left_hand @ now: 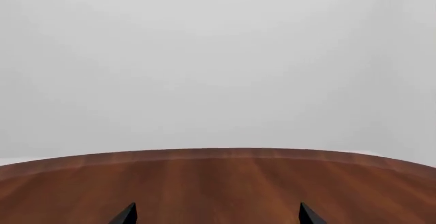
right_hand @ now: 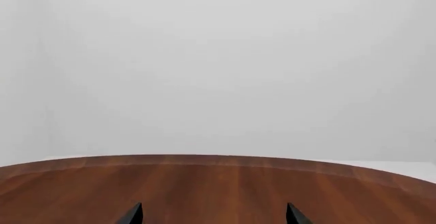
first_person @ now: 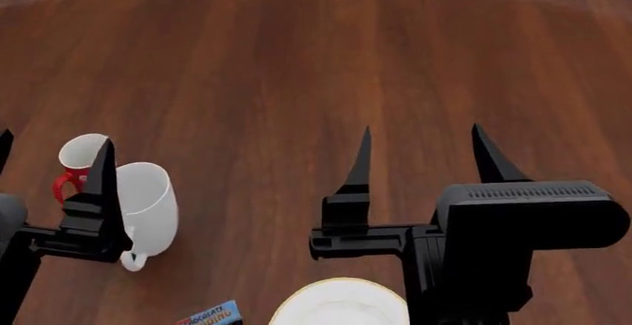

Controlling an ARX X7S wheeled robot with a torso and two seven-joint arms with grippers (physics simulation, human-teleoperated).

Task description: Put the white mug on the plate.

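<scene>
White mug [first_person: 148, 205] standing on the wooden tabletop [first_person: 296, 66], beside the left gripper [first_person: 52, 163]; plate [first_person: 341, 304] near the view's lower edge. Both grippers' jaws are apart, empty. Risk: the red mug [first_person: 77, 163] touches or nearly touches it, so a wide approach could topple either. Glossy ceramic; cylindrical, looped handles.

Table [first_person: 296, 66]: reddish-brown wood, visible grain, smooth with a soft satin sheen. White mug [first_person: 148, 203]: smooth glazed ceramic look, mild gloss. Red mug [first_person: 79, 163] touching its far side: same glazed finish, white inside. Plate [first_person: 341, 304]: smooth white glaze, thin gold-yellow rim. Right gripper [first_person: 419, 158] and left gripper [first_person: 55, 163]: matt black plastic-like fingers and housing. Printed packet [first_person: 212, 315] near the white mug's handle: glossy blue wrapper.
</scene>
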